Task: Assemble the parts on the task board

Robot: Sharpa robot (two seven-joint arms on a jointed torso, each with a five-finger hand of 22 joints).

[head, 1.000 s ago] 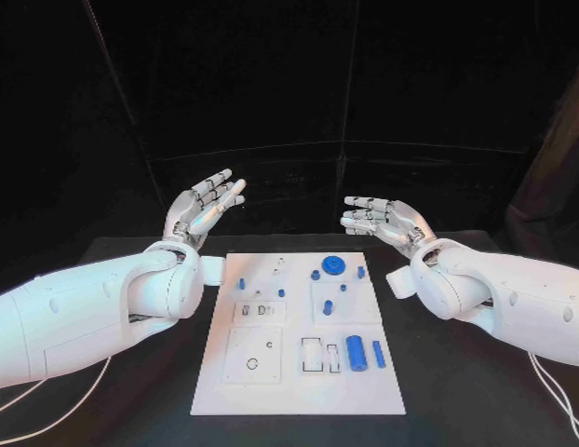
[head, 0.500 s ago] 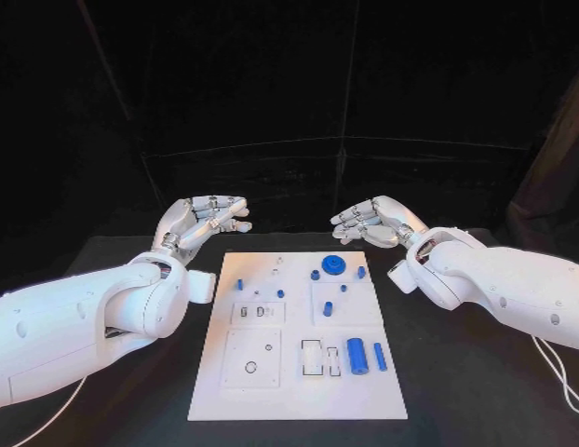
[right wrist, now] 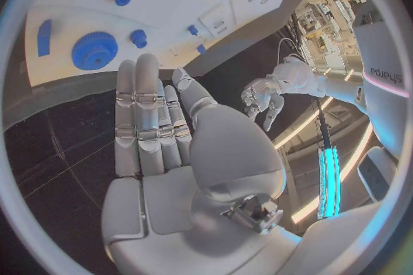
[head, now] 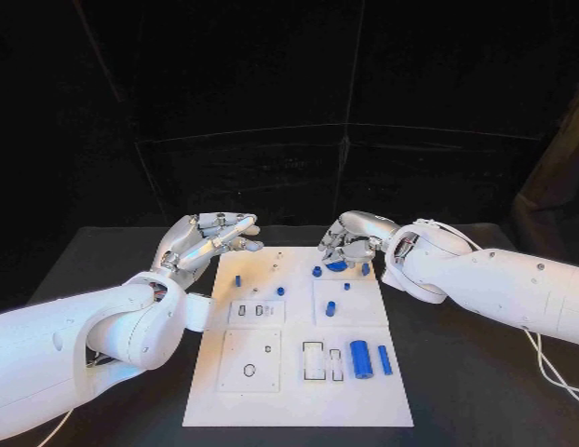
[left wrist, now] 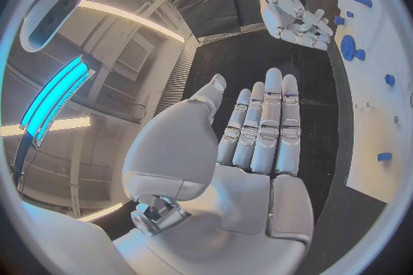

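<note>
The white task board (head: 296,377) lies in the middle of the black table. Small blue pegs (head: 237,279) stand on its far half. A thick blue cylinder (head: 359,358) and a slim blue bar (head: 383,359) lie near its right side. My right hand (head: 350,240) hovers over the board's far edge, just above the blue gear (head: 337,266), holding nothing. My left hand (head: 213,235) hangs at the far left corner, empty too. The right wrist view has the flat palm (right wrist: 159,117) near the gear (right wrist: 93,50). The left wrist view has straight fingers (left wrist: 258,130) beside the board (left wrist: 378,117).
Bare black table (head: 478,372) surrounds the board on both sides. White inset plates with slots (head: 252,358) sit on the board's left half. A dark curtain backs the table.
Both hands have come inward from spread poses, the right one also down. The right hand now hangs over the gear at the board's far edge, and the left is by the far left corner.
</note>
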